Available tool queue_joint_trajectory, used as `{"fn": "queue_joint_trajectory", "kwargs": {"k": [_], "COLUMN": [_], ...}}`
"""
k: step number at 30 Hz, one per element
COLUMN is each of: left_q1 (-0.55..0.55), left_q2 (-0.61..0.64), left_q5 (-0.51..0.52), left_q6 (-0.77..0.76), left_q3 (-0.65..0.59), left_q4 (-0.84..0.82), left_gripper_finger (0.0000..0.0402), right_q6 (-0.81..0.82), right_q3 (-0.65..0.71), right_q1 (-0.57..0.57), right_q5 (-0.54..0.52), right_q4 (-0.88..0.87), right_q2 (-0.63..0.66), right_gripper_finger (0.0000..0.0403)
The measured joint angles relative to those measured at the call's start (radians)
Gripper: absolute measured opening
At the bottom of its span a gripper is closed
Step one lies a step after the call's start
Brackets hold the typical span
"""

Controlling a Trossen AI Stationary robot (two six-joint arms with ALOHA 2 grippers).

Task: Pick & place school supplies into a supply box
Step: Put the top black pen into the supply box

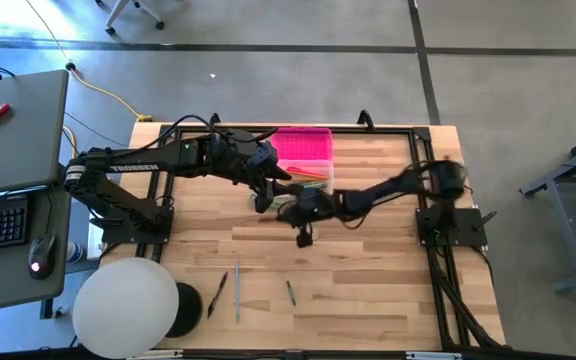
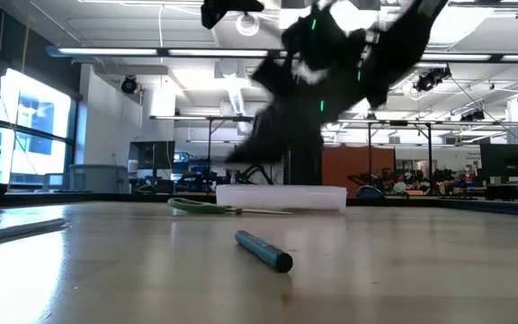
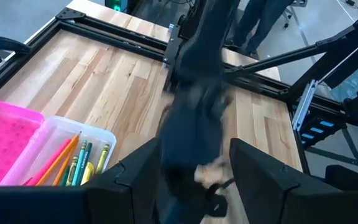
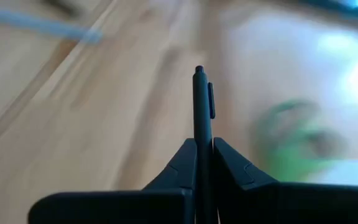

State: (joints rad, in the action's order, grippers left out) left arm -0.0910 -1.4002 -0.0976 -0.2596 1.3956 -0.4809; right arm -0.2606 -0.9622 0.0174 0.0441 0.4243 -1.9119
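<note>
The supply box stands at the table's far middle, its pink lid point(image 1: 303, 148) folded back and its clear base point(image 3: 73, 146) holding several pencils. My right gripper point(image 4: 204, 142) is shut on a black pen point(image 4: 202, 102) just near of the box point(image 2: 281, 196). Green-handled scissors point(image 2: 200, 206) lie flat on the table beside the box and show as a green blur point(image 4: 291, 146) in the right wrist view. My left gripper point(image 3: 194, 158) hangs open above the box's near-left corner, with my right arm in front of it. My right gripper pinches the black pen's barrel point(image 4: 202, 134) between its two fingers. The pen lies along the fingers, and its clip end point(image 4: 210, 99) sticks out past the tips. The fingers slant down toward the table's left. The pen's free end is clear of the wood.
On the near part of the table lie a green pen point(image 1: 290, 292), a grey pen point(image 1: 237, 290) and a black pen point(image 1: 216, 293). A white round object point(image 1: 128, 305) sits at the near left corner. Black frame rails point(image 1: 438, 250) border the table.
</note>
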Motion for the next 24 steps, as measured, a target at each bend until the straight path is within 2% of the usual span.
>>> {"fn": "queue_joint_trajectory", "kwargs": {"k": [5, 8, 13, 16, 24], "left_q1": [0.0, 0.0, -0.001, 0.0, 0.0], "left_q2": [0.0, 0.0, 0.0, 0.0, 0.0], "left_q5": [0.0, 0.0, 0.003, 0.002, 0.001], "left_q6": [0.0, -0.004, -0.009, -0.011, -0.008], "left_q3": [0.0, 0.0, 0.0, 0.0, 0.0], "left_q4": [0.0, 0.005, 0.005, 0.007, 0.008], "left_gripper_finger": [0.0223, 0.0223, 0.0223, 0.0223, 0.0223], "right_q6": [-0.116, -0.113, -0.056, -0.055, -0.053], "right_q3": [-0.001, -0.002, -0.002, -0.003, -0.003], "right_q1": [0.016, 0.067, 0.177, 0.223, 0.279], "right_q5": [-0.164, -0.232, -0.149, -0.167, -0.082], "right_q4": [-0.222, -0.26, -0.322, -0.317, -0.338], "right_q2": [0.192, 0.236, 0.196, 0.162, 0.119], "right_gripper_finger": [0.002, 0.0014, 0.001, 0.0018, 0.0026]}}
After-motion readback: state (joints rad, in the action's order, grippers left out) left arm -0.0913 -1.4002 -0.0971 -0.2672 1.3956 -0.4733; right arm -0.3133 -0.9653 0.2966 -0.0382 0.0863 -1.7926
